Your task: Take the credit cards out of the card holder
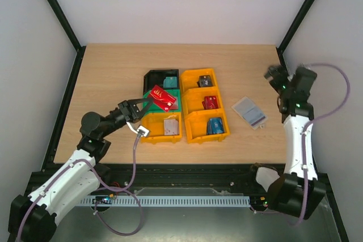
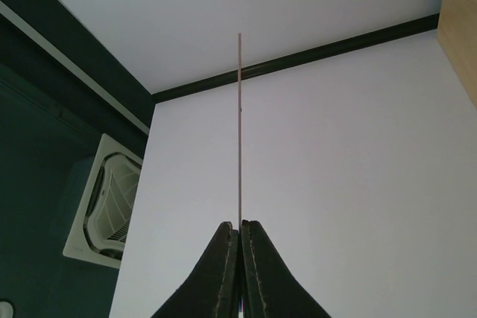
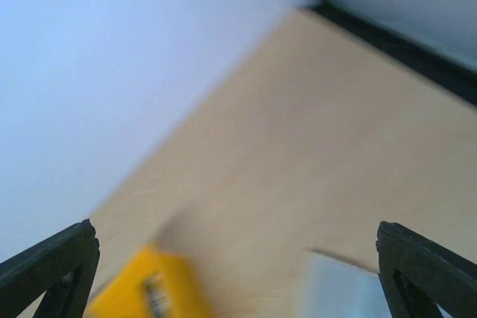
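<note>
The card holder [image 1: 249, 111] lies flat on the table [image 1: 113, 72], pale grey-blue, just to the right of the bins and apart from them, with nothing gripping it. In the right wrist view it is only a pale blur [image 3: 335, 288] at the bottom edge.

One red card [image 1: 163, 98] is out of it, pinched at one end by the closed left pincer [image 1: 142, 107] and held over the green bin [image 1: 176, 92]. The left wrist view shows this card edge-on as a thin line [image 2: 239, 132] rising from between the pressed-together fingers [image 2: 223, 273].

Other cards lie in the bins:
- a teal card [image 1: 170, 81] in the black bin [image 1: 150, 77]
- a whitish card [image 1: 170, 126] in the left orange bin [image 1: 153, 134]
- a black card [image 1: 204, 80], another red card [image 1: 210, 102] and a blue card [image 1: 215, 125] in the right orange bins [image 1: 207, 138]

The right pincer [image 1: 278, 77] is raised at the table's right edge, beyond the holder. Its jaws stand wide apart and grip nothing, as its wrist view [image 3: 235, 232] shows.
</note>
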